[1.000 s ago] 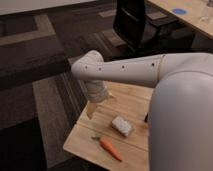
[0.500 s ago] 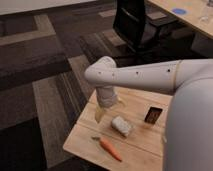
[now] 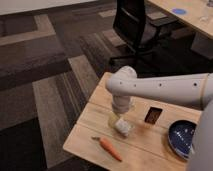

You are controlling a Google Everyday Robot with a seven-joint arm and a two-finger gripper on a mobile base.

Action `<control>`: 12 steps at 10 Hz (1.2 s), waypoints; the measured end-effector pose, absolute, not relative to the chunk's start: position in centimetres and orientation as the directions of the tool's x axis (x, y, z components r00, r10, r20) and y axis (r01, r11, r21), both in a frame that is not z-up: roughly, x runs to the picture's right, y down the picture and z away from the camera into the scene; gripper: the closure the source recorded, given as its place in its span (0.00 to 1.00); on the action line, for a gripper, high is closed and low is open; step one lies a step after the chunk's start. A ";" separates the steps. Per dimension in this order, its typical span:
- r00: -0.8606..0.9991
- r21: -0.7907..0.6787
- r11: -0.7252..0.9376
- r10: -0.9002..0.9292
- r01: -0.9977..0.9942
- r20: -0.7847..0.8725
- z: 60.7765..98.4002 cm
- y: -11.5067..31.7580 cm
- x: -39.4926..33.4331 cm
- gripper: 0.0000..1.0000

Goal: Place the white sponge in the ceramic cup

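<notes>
Arm swung right: open end effector [image 3: 118, 119] now just over small off-white rectangular sponge [image 3: 124, 127] on wooden table [image 3: 92, 120].

Gripper [image 3: 116, 119] was pale yellowish, at the end of a cream-white arm [image 3: 165, 90] with a row of small dark dots, low over the table [image 3: 90, 125]. Table was light wood with plank lines. Touching or just under the claw: white sponge [image 3: 123, 128], plain off-white. Nearer the camera than the claw: carrot [image 3: 110, 149], orange with a dark stub. Right of the claw: small square thing [image 3: 152, 115], dark with a brownish face. Far right: ceramic cup [image 3: 181, 137], glossy dark blue with pale flecks. Behind the claw: black chair [image 3: 135, 25]. Carpet [image 3: 45, 75] had dark grey and tan angled bands.
</notes>
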State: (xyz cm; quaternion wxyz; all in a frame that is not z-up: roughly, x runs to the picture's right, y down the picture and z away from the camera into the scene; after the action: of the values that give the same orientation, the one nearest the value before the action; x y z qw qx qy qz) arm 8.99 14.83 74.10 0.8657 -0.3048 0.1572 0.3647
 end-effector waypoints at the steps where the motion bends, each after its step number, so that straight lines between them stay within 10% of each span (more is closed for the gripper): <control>1: 0.698 -0.426 0.554 0.536 -0.715 -0.474 74.4 15.3 9.2 0.20; 12: 0.734 -0.496 0.541 0.511 -0.679 -0.447 77.8 18.8 7.8 0.21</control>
State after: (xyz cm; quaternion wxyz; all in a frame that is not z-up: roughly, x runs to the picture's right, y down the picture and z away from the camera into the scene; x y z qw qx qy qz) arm 7.80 18.83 77.78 0.8689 -0.3348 0.1252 0.3424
